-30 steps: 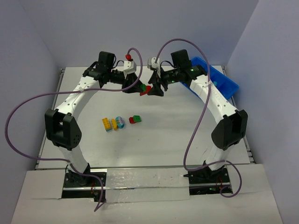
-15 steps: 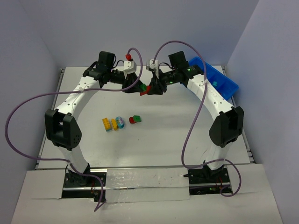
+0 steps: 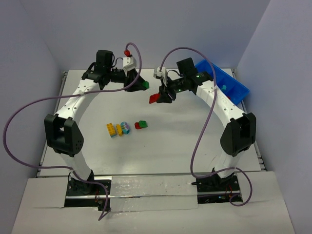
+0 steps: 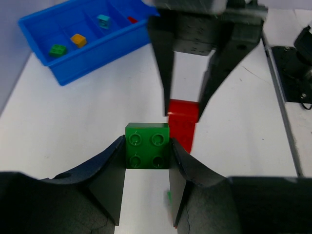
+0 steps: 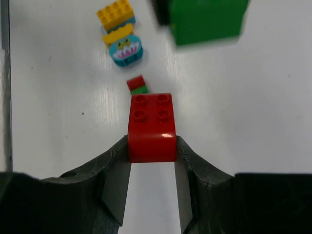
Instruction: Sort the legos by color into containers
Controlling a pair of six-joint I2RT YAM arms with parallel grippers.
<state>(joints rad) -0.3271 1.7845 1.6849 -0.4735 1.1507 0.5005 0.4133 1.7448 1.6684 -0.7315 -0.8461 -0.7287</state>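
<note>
We see the left jaws pinching a green brick (image 4: 147, 145) by its sides, studs facing the wrist camera, lifted off the surface (image 3: 185, 146). The right jaws pinch a red brick (image 5: 151, 127) the same way, also off the surface. From overhead the two held bricks hang apart above the far middle of the surface, with a strip of bare white between them. From the left wrist the red brick shows just behind the green one, and we cannot judge the gap from there.

Below and nearer to us, four loose pieces sit in a short row near the middle: an orange-yellow brick (image 3: 112, 129), a small yellow piece, a light blue face brick (image 3: 126, 127) just beside it, and a red-and-green pair (image 3: 141, 125) a little apart to the right. All four lie well away from every edge, with open white surface running from them to the near edge and out to both sides.

The blue bin (image 3: 236, 90) lies at the far right corner, set at a slant, its outer end near the right edge. The right arm's forearm crosses over its left part. In the left wrist view it holds a green (image 4: 57, 49), an orange (image 4: 78, 39), a light blue (image 4: 103, 19) and a red piece (image 4: 131, 19), strung along its length.
</note>
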